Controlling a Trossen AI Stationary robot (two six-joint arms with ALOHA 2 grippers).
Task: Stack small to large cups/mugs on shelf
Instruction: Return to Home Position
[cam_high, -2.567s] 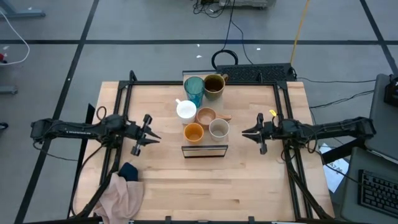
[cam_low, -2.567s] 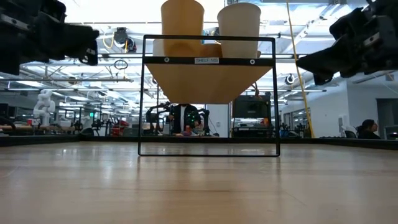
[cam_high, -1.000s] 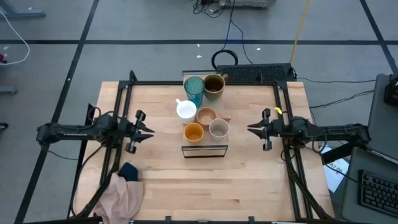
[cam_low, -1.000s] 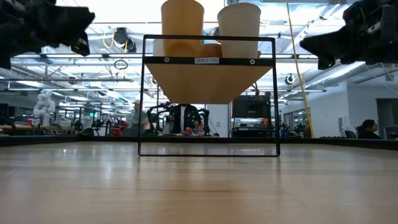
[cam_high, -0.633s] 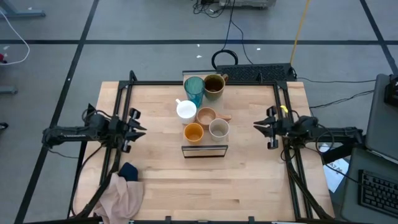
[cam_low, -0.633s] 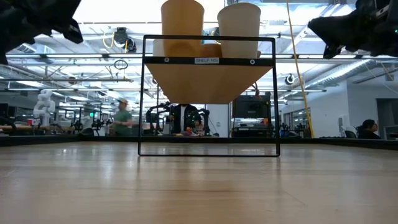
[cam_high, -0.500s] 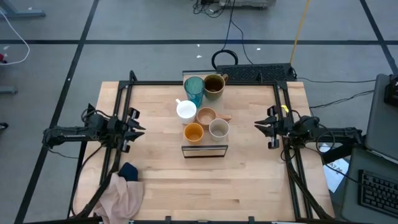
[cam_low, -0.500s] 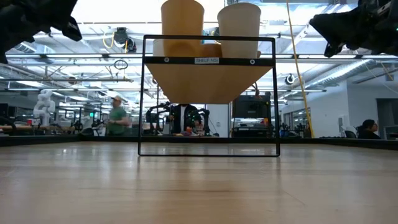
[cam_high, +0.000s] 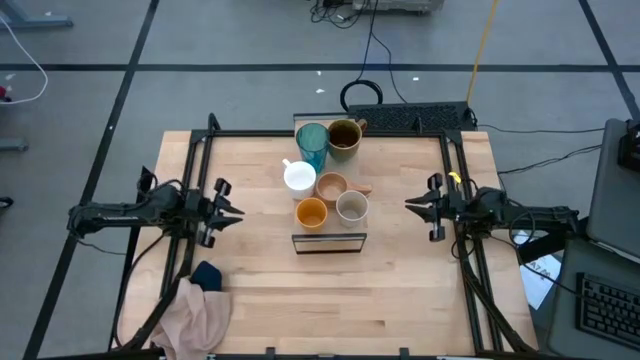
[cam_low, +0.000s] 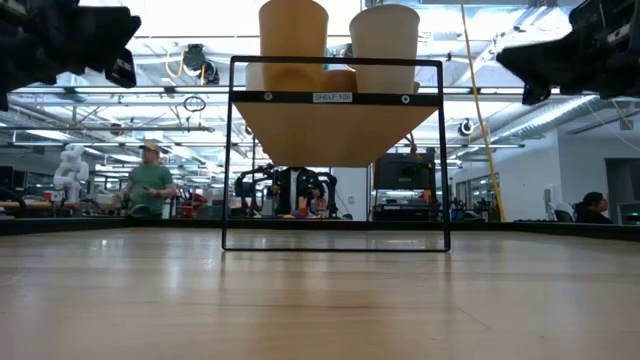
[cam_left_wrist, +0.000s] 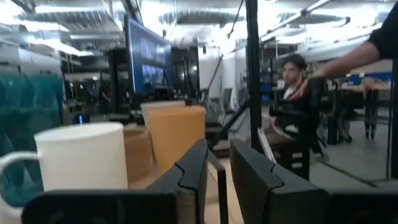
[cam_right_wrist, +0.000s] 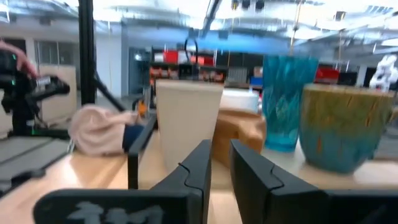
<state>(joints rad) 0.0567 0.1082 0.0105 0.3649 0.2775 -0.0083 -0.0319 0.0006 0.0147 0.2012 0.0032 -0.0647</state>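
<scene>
Six cups stand upright on the shelf (cam_high: 329, 238) at the table's middle: a teal tumbler (cam_high: 311, 146), an olive-brown mug (cam_high: 344, 137), a white mug (cam_high: 299, 177), a tan handled cup (cam_high: 331, 186), an orange cup (cam_high: 311, 212) and a beige cup (cam_high: 351, 207). My left gripper (cam_high: 236, 212) hovers near the table's left edge, pointing level at the shelf, its fingers (cam_left_wrist: 193, 168) nearly together with nothing between them. My right gripper (cam_high: 408, 206) mirrors it near the right edge, also shut and empty (cam_right_wrist: 219, 155). Both stay well away from the cups.
A pink cloth on a dark one (cam_high: 195, 310) lies at the table's near left corner. A keyboard (cam_high: 410, 117) sits beyond the far edge. Black frame rails (cam_high: 200, 170) run along both sides. Bare tabletop (cam_high: 330, 300) lies between the shelf and the near edge.
The cups stand as before, and both grippers' fingers keep the same narrow gap. In the room behind the table a person has walked toward the left.
</scene>
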